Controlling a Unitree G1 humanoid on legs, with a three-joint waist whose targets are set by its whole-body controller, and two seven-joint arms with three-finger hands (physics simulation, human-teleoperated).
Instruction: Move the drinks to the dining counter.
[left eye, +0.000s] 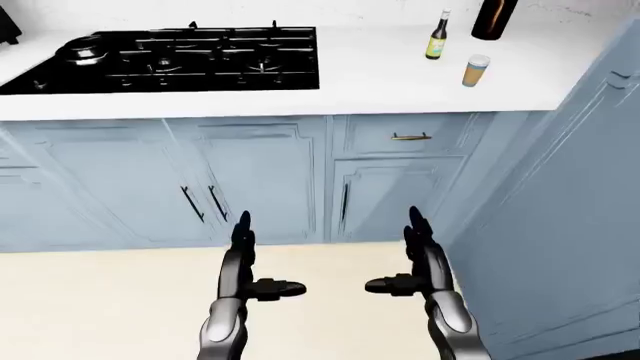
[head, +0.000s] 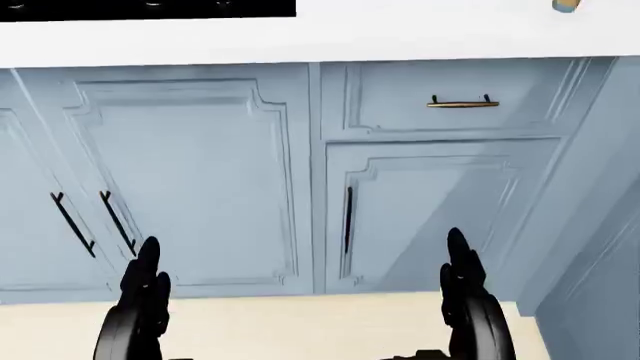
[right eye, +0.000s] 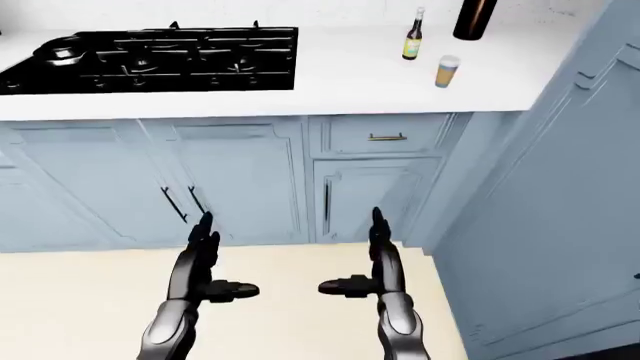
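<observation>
Your left hand (left eye: 243, 259) and right hand (left eye: 420, 255) both hang low over the floor (left eye: 100, 300) with nothing in them, fingers close together and thumbs turned in toward each other, well short of the white surface (left eye: 380, 79). The step in hand looks like the approach, so walk closer and bear to the right, since the drinks stand near the surface's far right corner, well to the right of the black stove (left eye: 180, 60). The tall blue cabinet wall (left eye: 570, 225) closes in on your right side, so I'd keep the right elbow tucked as you step in. There are three things to fetch, as far as you can see: a small green bottle (left eye: 438, 36) with a yellow label and dark neck, upright; a short cup (left eye: 476, 70) just below and to the right of it in the left-eye view, tan-bodied with a pale top, also upright and nearest the surface's near edge; and a large dark bottle (left eye: 493, 19) at the far edge, cut off by the top of the view so its neck is hidden. They stand near one another but apart. I'd judge the cup the easiest first grab: raise the right hand above the edge before reaching, come at it from the side, and close low on its body so the slim bottle behind is not knocked over.
</observation>
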